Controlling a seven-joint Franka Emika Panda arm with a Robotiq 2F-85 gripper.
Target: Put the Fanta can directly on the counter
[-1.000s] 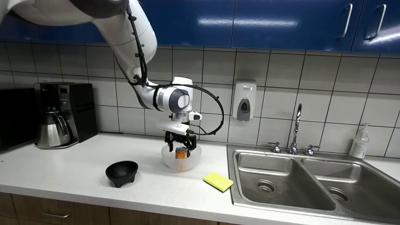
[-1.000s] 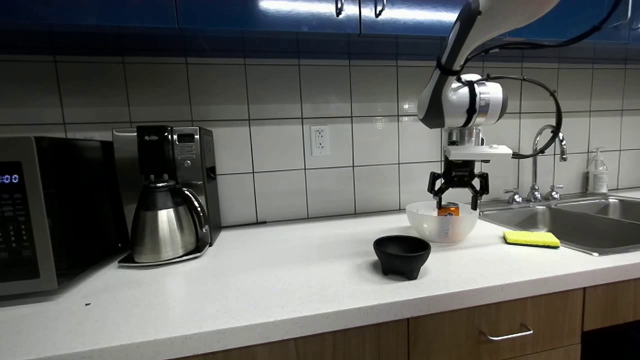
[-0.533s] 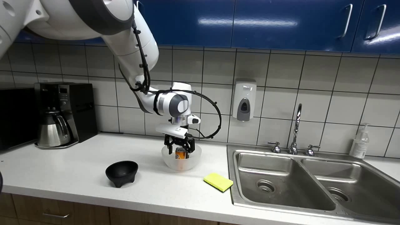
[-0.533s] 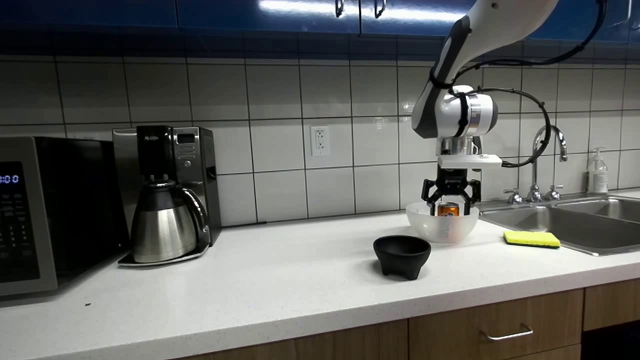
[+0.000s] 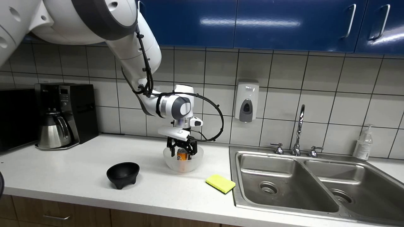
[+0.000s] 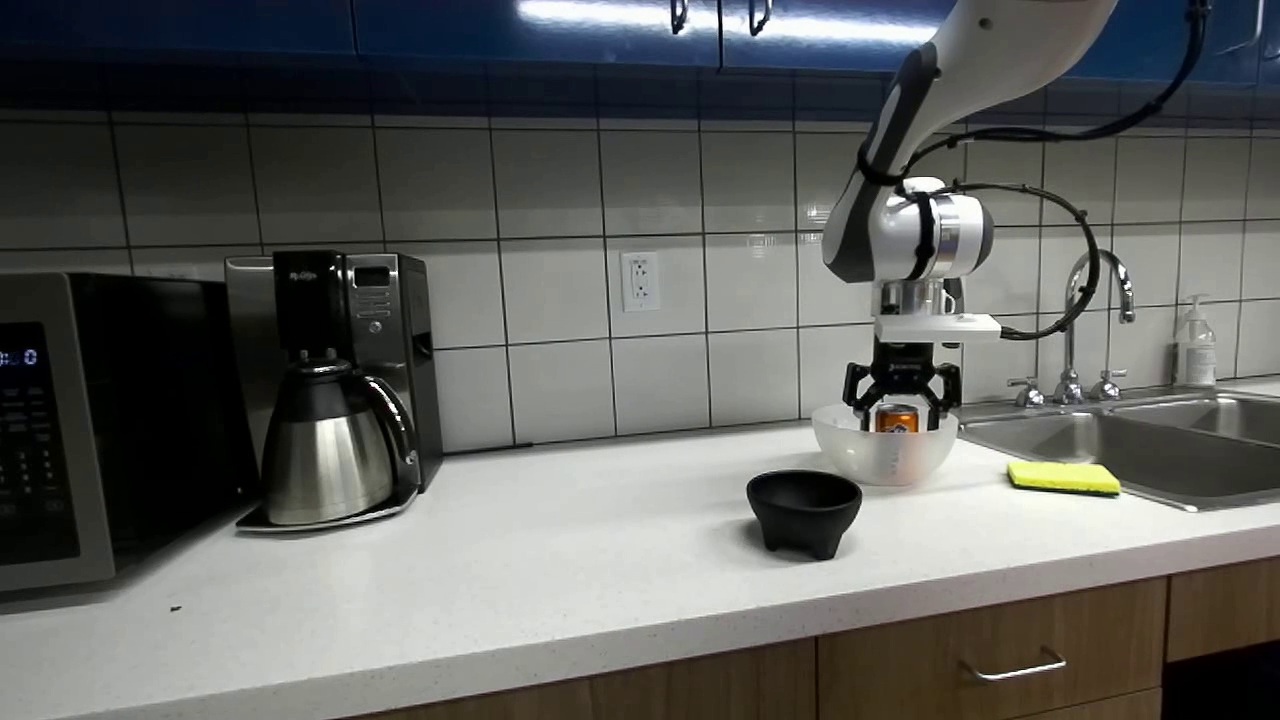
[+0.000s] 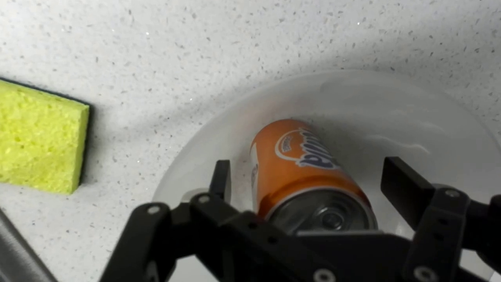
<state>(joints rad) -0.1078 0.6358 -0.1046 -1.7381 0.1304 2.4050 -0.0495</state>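
The Fanta can (image 7: 297, 164) stands inside the translucent white bowl (image 7: 352, 92). Its silvery top faces my wrist camera. The can also shows in both exterior views (image 5: 181, 156) (image 6: 897, 419). My gripper (image 7: 311, 176) is open, with one finger on each side of the can and a gap at both sides. In both exterior views the gripper (image 5: 182, 153) (image 6: 900, 420) points down into the bowl (image 5: 180, 167) (image 6: 885, 464). The can's lower part shows only faintly through the bowl wall. The bowl rests on the white counter (image 5: 79, 173) (image 6: 560, 560).
A black footed bowl (image 5: 123, 174) stands on the counter near the white bowl. A yellow sponge (image 5: 220, 183) lies between the white bowl and the steel double sink (image 5: 284, 179). The coffee maker (image 6: 345, 390) and the microwave (image 6: 110, 430) stand at the far end.
My gripper has moved down, so its fingers now reach into the bowl on either side of the can. It moved mostly in the earlier half second. The can and bowl have not moved.
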